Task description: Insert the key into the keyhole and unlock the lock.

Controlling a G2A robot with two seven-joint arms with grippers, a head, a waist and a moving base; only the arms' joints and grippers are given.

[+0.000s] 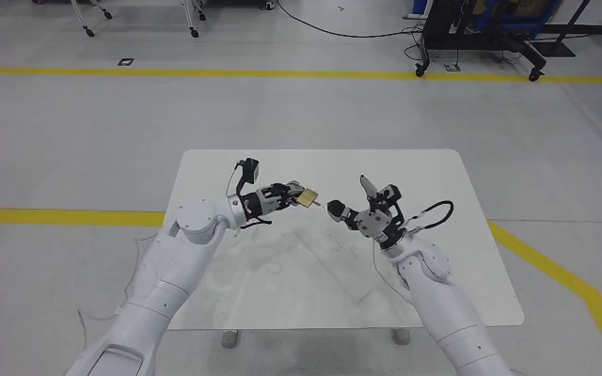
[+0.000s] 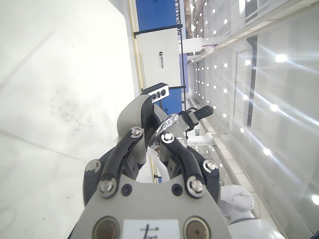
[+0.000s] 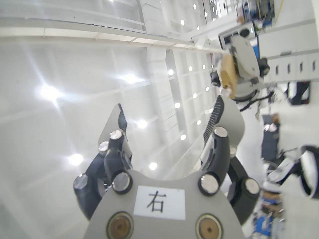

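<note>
Top view: the left gripper (image 1: 287,195) sits just left of the frame's centre, clamped on the brass lock (image 1: 307,197) and holding it up off the table (image 1: 442,169). The left wrist view shows the pads pinching the shiny shackle (image 2: 169,121), mid-frame. The right gripper (image 1: 350,199) is just right of centre with its jaws spread wide and nothing between them. It's near the lock but not touching it.

There's a small pale stub poking out of the lock's right end, facing the right gripper. I reckon that's the key (image 1: 318,200) sitting in the keyhole, but it's too small to be sure.

If so, the right gripper has just let go of the key and is drawing away; next the left sets the lock down on the table and lets go. My tips for turning a key like this:
- Line up the right jaws so the flat head lands square between the pads.
- Close firmly before any twist.
- Turn about the key's own axis, with no sideways levering.

One worry during such a turn is that the lock is held by the shackle, so the body could swivel with the key instead of unlocking. The left grip has to stay tight until the turn is done, and the shackle needs room to pop.
</note>
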